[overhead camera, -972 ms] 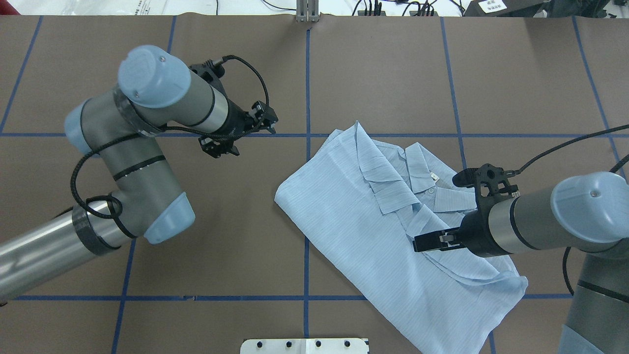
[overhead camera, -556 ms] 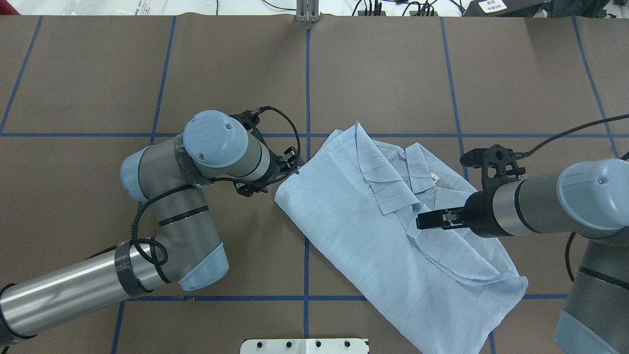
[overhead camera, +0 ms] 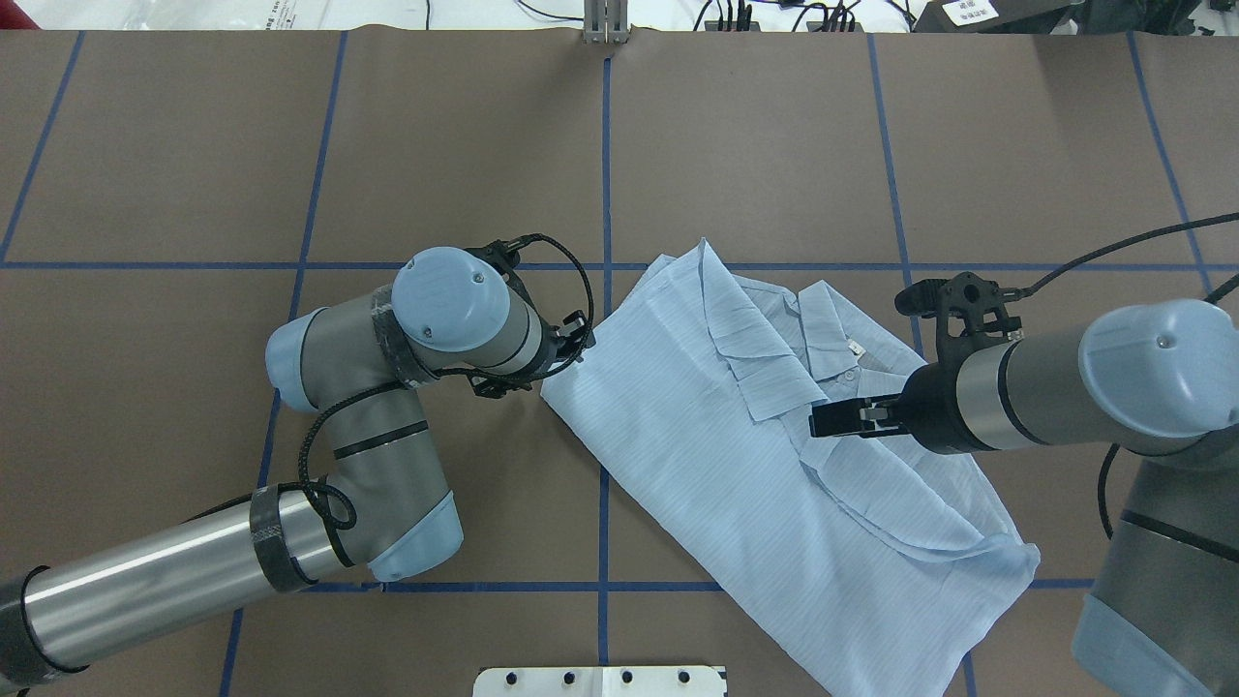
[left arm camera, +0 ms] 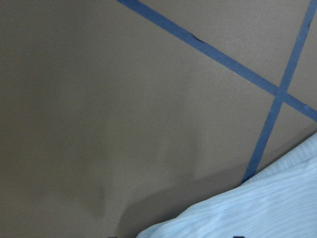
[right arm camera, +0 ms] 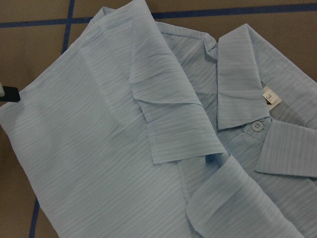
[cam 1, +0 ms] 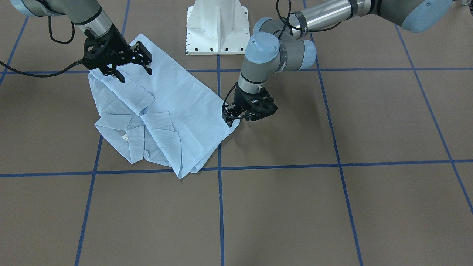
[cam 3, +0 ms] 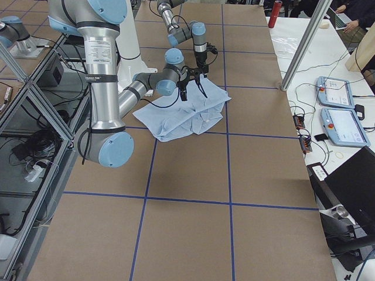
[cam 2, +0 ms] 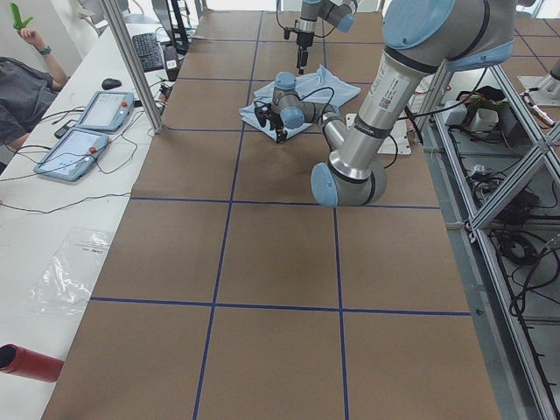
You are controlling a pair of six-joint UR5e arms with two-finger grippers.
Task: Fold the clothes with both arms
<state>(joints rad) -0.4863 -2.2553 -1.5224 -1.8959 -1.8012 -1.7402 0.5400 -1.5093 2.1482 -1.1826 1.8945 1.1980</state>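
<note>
One bent left arm [cam 1: 277, 55], tool [cam 1: 231, 119] at shirt [cam 1: 177, 99]

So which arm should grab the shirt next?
Probably the left arm: its jaws sit right at a corner of the shirt, low by the table. The right arm has its jaws open above the shirt's middle.
</note>
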